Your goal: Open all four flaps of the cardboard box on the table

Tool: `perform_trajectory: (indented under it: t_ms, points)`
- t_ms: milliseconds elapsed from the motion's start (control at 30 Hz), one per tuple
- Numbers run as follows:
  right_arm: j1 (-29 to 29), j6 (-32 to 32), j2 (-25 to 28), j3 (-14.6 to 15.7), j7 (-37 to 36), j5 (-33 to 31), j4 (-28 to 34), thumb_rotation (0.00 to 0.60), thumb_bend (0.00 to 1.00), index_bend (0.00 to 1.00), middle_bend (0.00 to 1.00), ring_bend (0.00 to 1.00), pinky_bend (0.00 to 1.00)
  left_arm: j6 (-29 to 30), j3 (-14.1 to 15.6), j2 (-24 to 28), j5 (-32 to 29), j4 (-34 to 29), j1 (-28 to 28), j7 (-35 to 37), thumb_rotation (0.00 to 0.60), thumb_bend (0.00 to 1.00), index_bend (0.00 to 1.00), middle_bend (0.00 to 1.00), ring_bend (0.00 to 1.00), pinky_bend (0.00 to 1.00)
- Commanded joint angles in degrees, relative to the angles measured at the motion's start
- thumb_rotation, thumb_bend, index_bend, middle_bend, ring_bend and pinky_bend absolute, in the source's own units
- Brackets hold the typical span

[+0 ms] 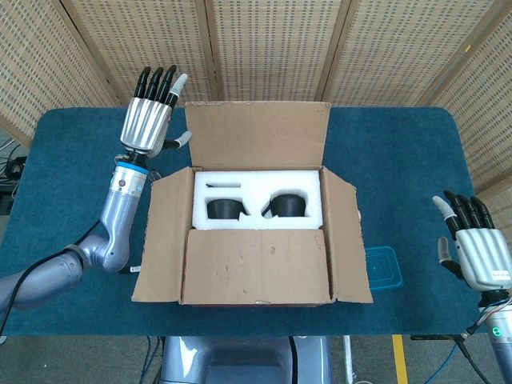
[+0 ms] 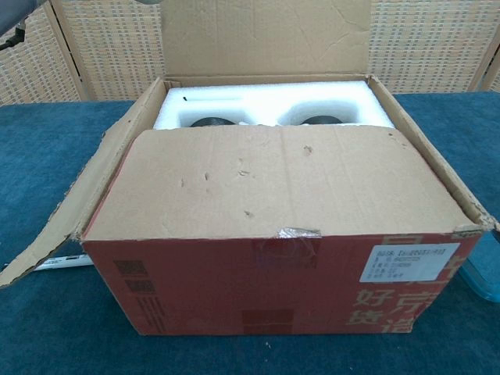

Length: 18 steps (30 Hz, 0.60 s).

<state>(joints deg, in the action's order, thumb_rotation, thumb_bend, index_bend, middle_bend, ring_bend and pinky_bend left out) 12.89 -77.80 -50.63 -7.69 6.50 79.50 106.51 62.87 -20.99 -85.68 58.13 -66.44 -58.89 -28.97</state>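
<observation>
Cardboard box (image 1: pixel 256 240) is sitting mid-table (image 1: pixel 72 160). Rear flap (image 1: pixel 258 133) is standing upright, side flaps are splaying outward, near flap (image 1: pixel 256 266) is lying flat over the white foam insert (image 1: pixel 256 196). Left hand (image 1: pixel 148 122) is hovering at the rear flap's left edge, fingers extended, gripping nothing. Right hand (image 1: pixel 476 248) is idling at the table's right edge, fingers spread, empty.

table (image 1: pixel 72 160): blue cloth | on it: cardboard box (image 1: pixel 256 276), blue lidded container (image 1: pixel 385 268)
</observation>
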Motion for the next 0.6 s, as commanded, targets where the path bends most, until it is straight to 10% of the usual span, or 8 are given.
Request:
perform_trajectory:
  t_ms: [33,600]
  points:
    - [-0.12,0.06,0.17,0.11,-0.34,0.11,0.09,0.6,0.67,0.07,0.04,0.0,0.0,-1.02,0.13,-0.36,-1.05,0.66,0.13,-0.1,0.397,0.23,0.01,0.0,0.0,0.0]
    - [-0.24,0.13,0.16,0.35,0.04,0.69,0.7,0.6,0.67,0.07,0.04,0.0,0.0,-11.34,0.8,15.88,-7.88,-24.24,6.12,6.56,0.334,0.33,0.3,0.0,0.0,0.0]
